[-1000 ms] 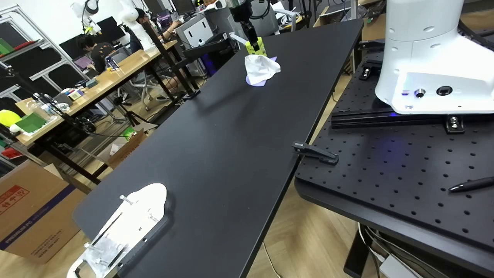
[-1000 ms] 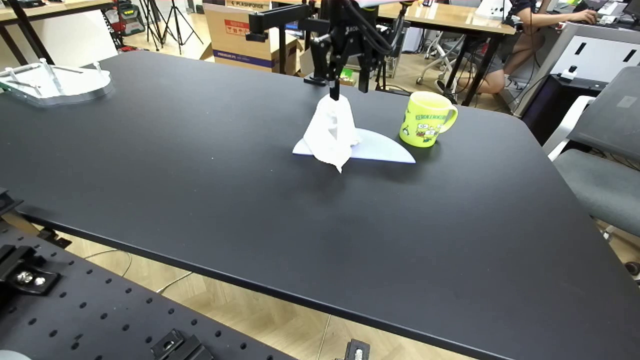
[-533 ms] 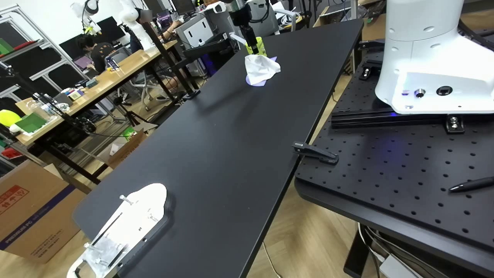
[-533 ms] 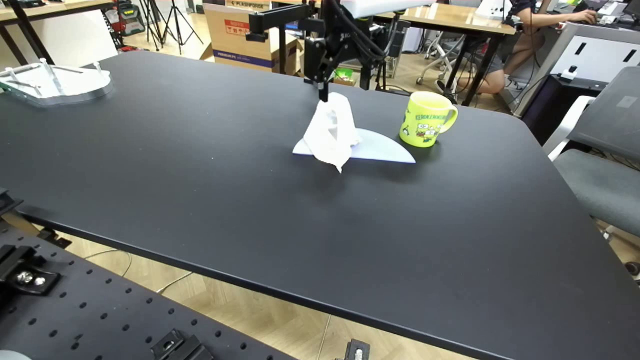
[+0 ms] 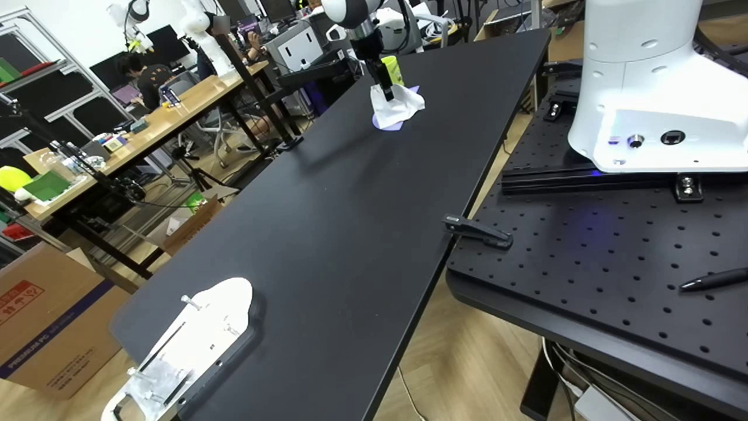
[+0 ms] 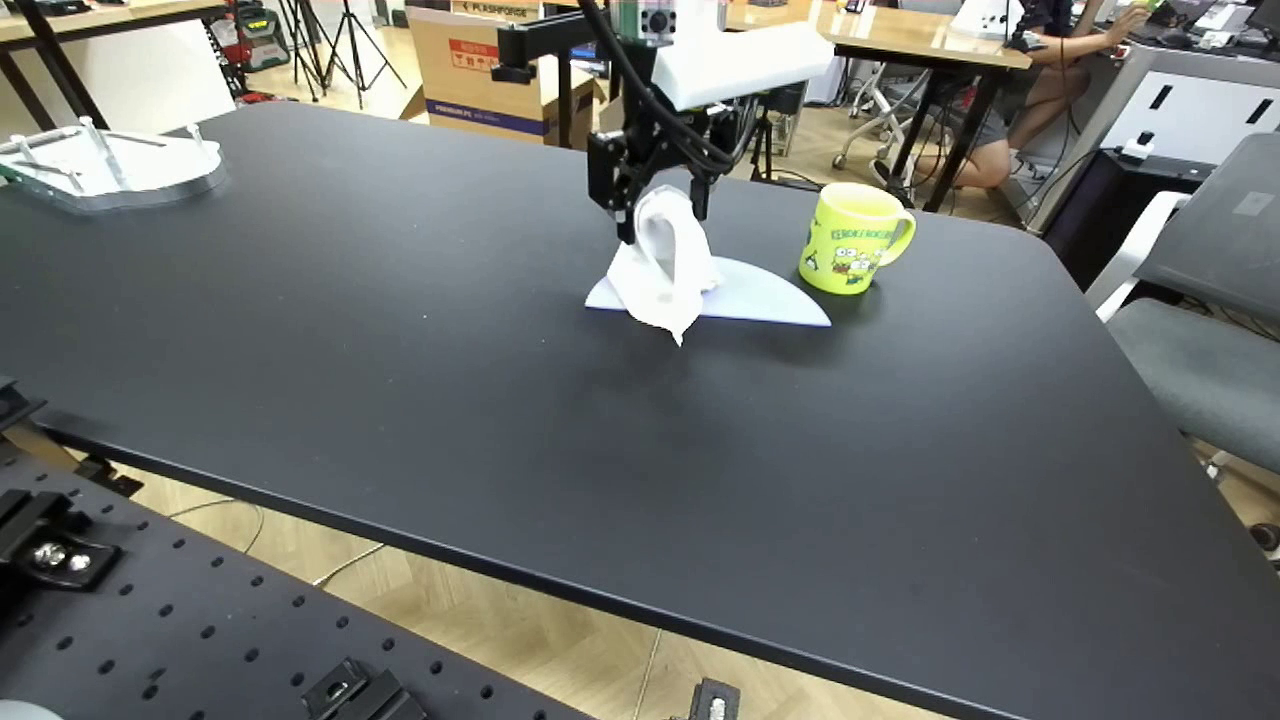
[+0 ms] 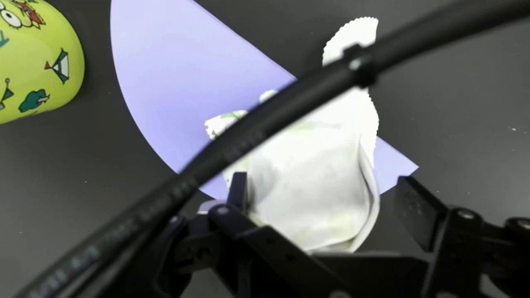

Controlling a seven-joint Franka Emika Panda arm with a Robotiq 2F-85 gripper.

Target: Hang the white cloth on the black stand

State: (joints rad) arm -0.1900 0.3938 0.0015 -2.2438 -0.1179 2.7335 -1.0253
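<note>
The white cloth stands bunched in a peak on the table, partly over a light purple sheet (image 6: 770, 295). It shows in both exterior views (image 5: 408, 105) (image 6: 665, 275) and in the wrist view (image 7: 306, 178). My gripper (image 6: 662, 220) is open, with its fingers on either side of the cloth's top. In the wrist view the gripper (image 7: 323, 184) has the left finger close against the cloth, and a gap shows at the right finger. A black stand (image 5: 312, 74) with a side arm is at the table's far edge; part of it also shows in an exterior view (image 6: 518, 50).
A yellow-green mug (image 6: 848, 245) stands beside the purple sheet, close to the gripper; it also shows in the wrist view (image 7: 37, 70). A white board with pegs (image 5: 204, 327) lies at the table's other end. A cable (image 7: 248, 136) crosses the wrist view.
My gripper has come down and moved toward the cloth, from above its peak to around its top. The cloth's top has bent a little. The mug and sheet have not moved.
</note>
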